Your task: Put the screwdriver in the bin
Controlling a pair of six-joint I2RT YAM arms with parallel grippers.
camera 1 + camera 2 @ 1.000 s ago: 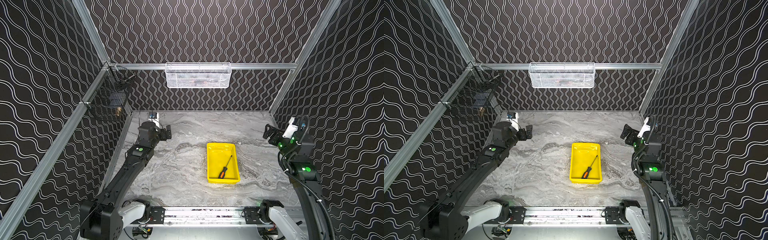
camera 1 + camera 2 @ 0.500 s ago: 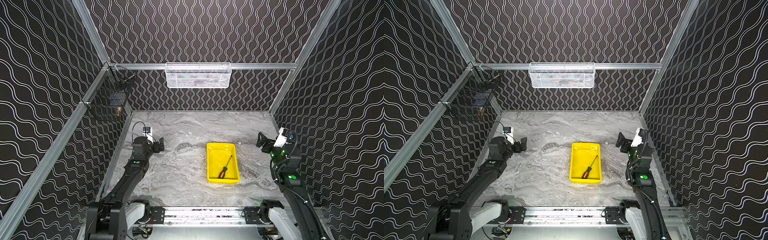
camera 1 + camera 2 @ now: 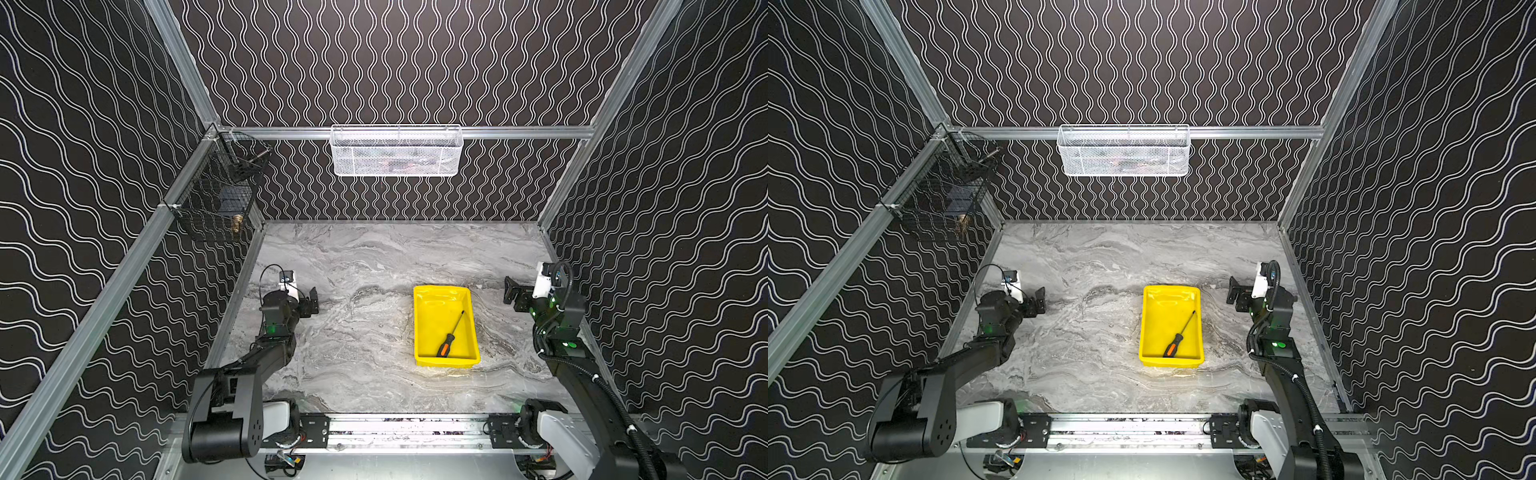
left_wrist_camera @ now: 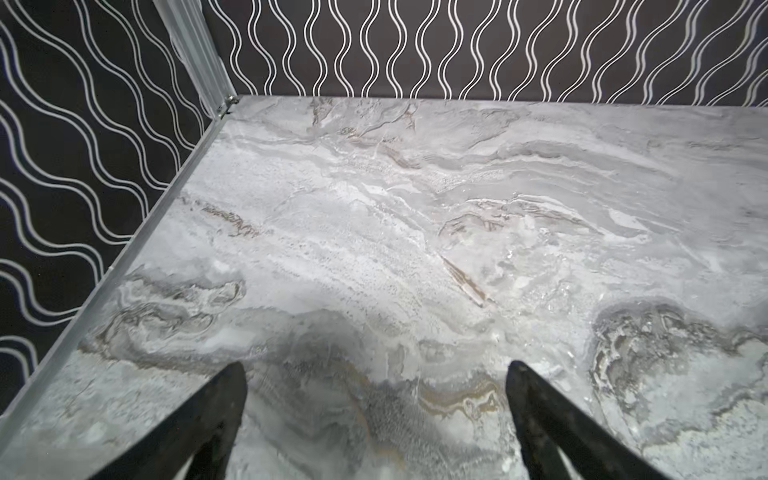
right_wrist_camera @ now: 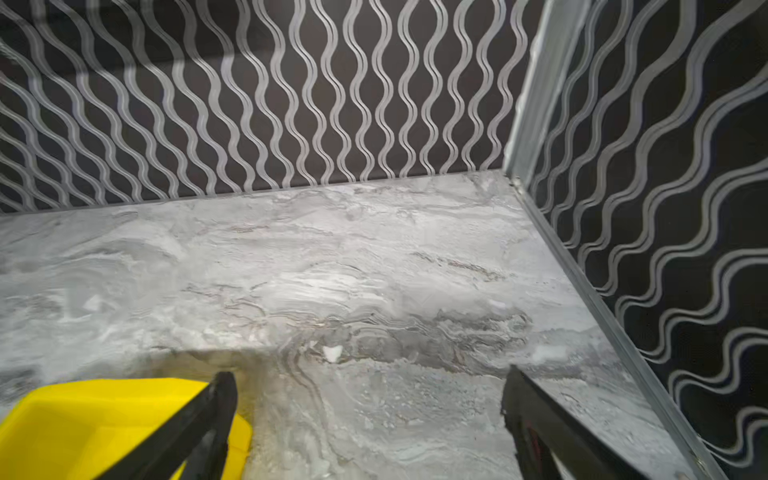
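Black left tool (image 4: pixel 374 374): jaws spread wide, gripping nothing, only bare grey marbled worktop (image 4: pixel 415 228) between them. Right tool (image 5: pixel 368 376) likewise: jaws wide apart, empty.

Shown in the right wrist view alone: a yellow corner of the bin (image 5: pixel 104 415), partly behind one jaw, close beside the tool. Left wrist view: stone, a metal edge rail (image 4: pixel 124 266) and the wave-patterned wall (image 4: pixel 62 124).

Seen only from above, in both top views: the screwdriver (image 3: pixel 451 336) (image 3: pixel 1179 336), lying flat inside the bin, slantwise, black-and-orange handle toward the near wall, thin shaft pointing toward the far right corner. Touched by neither tool.

From above, left tool close to the left rail, well apart from the bin. Right tool near the bin's far right corner, hard by the right-hand wall.

Bin set right of the worktop's middle, with little room between its right wall and the right arm. Broad open stone between its left wall and the left arm, and again from its far wall to the back wall. Hung high over all this: a white mesh basket (image 3: pixel 397 151) on the back rail, a black wire basket (image 3: pixel 220 199) on the left rail.
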